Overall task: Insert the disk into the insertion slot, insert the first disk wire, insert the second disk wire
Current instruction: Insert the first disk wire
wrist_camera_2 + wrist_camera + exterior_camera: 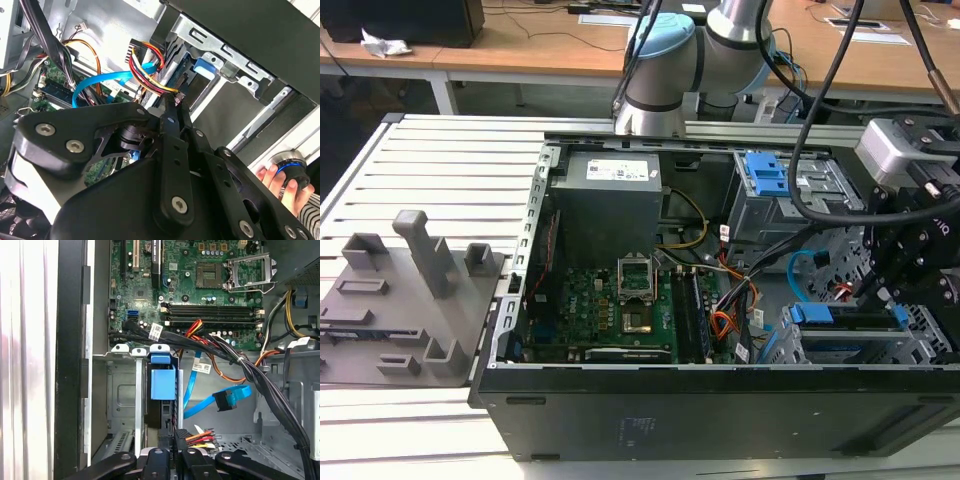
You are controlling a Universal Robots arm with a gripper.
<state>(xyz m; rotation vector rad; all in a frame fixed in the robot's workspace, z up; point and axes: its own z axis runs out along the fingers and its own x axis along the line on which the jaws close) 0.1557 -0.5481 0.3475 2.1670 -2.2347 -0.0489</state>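
The disk (845, 318), silver in a bright blue carrier (162, 384), sits inside the insertion slot (922, 335), a perforated metal cage (122, 395) in the case's corner at the exterior view's right. My gripper (176, 434) is just behind the disk's rear end, shut on the black plug of the first disk wire (196, 437), which has red, yellow and black leads (145, 67). Whether the plug touches the disk I cannot tell. The second disk wire (220, 397), a light-blue flat cable (100, 80) with a dark plug, hangs loose beside the gripper (172, 102).
A thick black cable bundle (250, 370) crosses above the cage. The motherboard (610, 300) and power supply (610, 195) fill the case's left. A taller cage with a blue latch plate (765, 175) stands behind. A grey fixture tray (410, 300) lies outside. A hand (280, 182) holds a knob nearby.
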